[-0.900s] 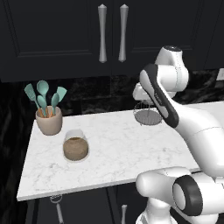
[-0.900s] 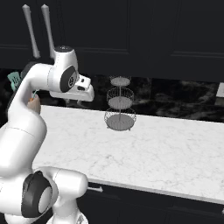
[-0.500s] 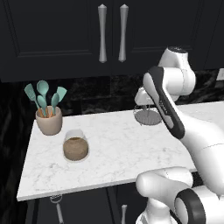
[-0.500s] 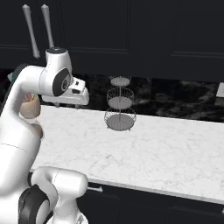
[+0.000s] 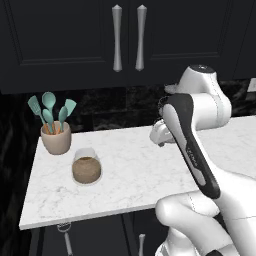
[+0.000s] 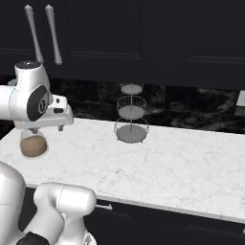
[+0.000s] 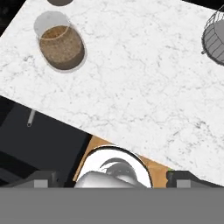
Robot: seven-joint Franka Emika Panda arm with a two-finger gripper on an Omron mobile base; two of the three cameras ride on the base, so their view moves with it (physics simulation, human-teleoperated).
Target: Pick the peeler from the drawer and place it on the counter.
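**Desk:** What's the arm doing in this shot?

**Photog:** Robot arm is hovering over the marble surface [image 7: 144,87] w/ its tool [image 7: 114,178] spread wide. The fingertips are sitting far apart at the bottom of the hand view and are pinching nothing.

**Desk:** And the peeler?

**Photog:** Can't tell where it is. My guess is it's lying inside the drawer, somewhere among the black fronts [image 7: 39,144] under the surface's near edge. A small grey handle [image 7: 30,118] is catching light there. I can make out one front standing open.

**Desk:** Anything else in frame?

**Photog:** Just past the edge a glass jar [image 7: 61,43] of brown stuff is standing on the marble. Farther back, at the left corner, a crock [image 5: 55,137] is holding teal spatulas [image 5: 49,107]. Off to the right a tiered wire stand [image 6: 131,119] is sitting near the dark backsplash. Behind it all, tall black cabinet doors [image 5: 75,40] w/ long grey handles [image 5: 116,37] are looming.

**Desk:** So which step?

**Photog:** Looks like the approach, w/ the pick not yet made. Next move prob. calls for bringing the tool down in front of the surface, getting at the drawer and closing on the peeler's thin handle. It's slim metal, so the grip needs centring.
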